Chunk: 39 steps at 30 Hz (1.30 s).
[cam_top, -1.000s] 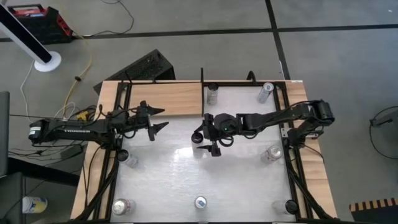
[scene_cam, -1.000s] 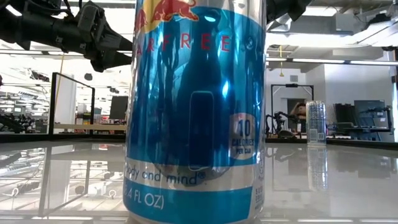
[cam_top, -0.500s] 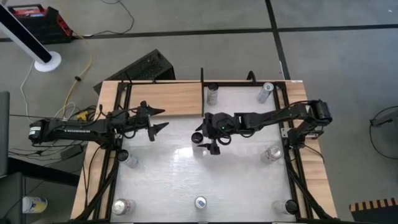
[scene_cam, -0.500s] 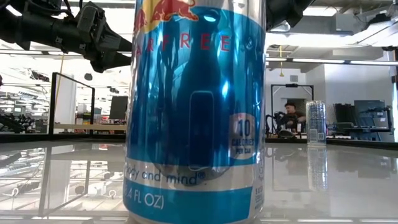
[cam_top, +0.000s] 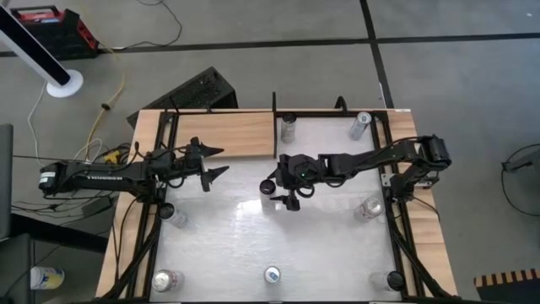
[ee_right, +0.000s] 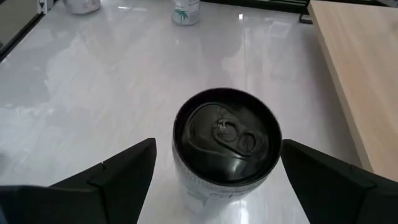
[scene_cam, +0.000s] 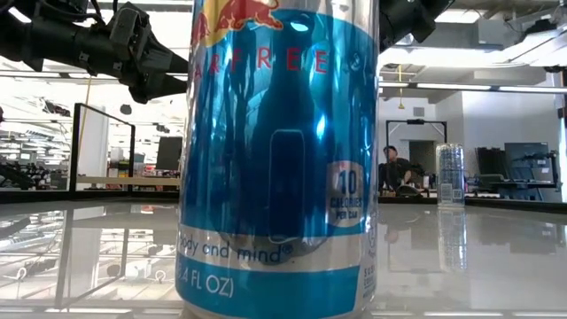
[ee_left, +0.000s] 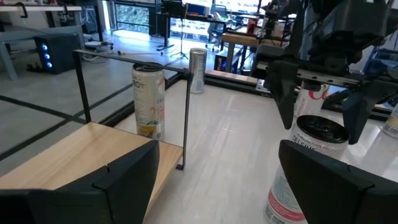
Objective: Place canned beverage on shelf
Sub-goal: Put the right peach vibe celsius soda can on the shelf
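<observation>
A white can with a black top (ee_right: 227, 140) stands upright on the white table just in front of the pale wooden shelf's near right corner; it also shows in the left wrist view (ee_left: 301, 180). My right gripper (ee_right: 217, 149) hangs open just above it, one finger on each side of its top and neither touching; it also shows in the high view (cam_top: 281, 192). My left gripper (cam_top: 213, 162) is open and empty at the shelf's near edge. The shelf lies flat at the table's far left.
Other cans stand around the table: two at the far edge (cam_top: 288, 127) (cam_top: 360, 124), one at the right (cam_top: 369, 208), one at the left (cam_top: 175, 217), several along the near edge, among them the blue one (scene_cam: 279, 159) close to the low camera. A black frame post (ee_left: 186, 106) stands at the shelf's corner.
My right gripper has turned a little and come slightly lower over the black-topped can, staying open. The can has not moved.
</observation>
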Available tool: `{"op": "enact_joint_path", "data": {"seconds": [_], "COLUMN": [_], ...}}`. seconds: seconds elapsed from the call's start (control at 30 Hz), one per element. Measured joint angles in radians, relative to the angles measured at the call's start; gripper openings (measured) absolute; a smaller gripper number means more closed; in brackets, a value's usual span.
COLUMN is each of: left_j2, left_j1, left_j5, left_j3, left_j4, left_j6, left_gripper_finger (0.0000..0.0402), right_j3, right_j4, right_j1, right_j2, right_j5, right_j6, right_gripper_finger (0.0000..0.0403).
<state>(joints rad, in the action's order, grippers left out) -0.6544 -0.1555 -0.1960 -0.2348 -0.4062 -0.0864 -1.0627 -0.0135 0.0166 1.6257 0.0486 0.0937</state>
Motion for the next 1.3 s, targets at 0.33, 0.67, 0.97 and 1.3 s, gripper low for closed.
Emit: {"op": "enact_joint_path", "data": {"seconds": [0.33,0.67,0.97,1.3], "left_j2": [0.0,0.0,0.0,0.0], "left_j1": [0.0,0.0,0.0,0.0], "left_j5": [0.0,-0.001,-0.001,-0.001], "left_j3": [0.0,0.0,0.0,0.0], "left_j4": [0.005,0.02,0.03,0.035], "left_j6": [-0.003,-0.003,-0.003,-0.003], "left_gripper_finger": [0.0318,0.0318,0.0318,0.0318], "right_j3": [0.004,0.003,0.005,-0.165], "right_j4": [0.036,0.033,0.064,-0.022], "right_j1": [0.0,-0.005,-0.004,-0.039], "right_j2": [0.014,0.018,0.019,0.014], "right_j5": [0.0,0.002,0.002,0.005], "right_j6": [-0.007,0.013,0.045,0.13], "right_gripper_finger": [0.0364,0.0315,0.0289,0.0287]}}
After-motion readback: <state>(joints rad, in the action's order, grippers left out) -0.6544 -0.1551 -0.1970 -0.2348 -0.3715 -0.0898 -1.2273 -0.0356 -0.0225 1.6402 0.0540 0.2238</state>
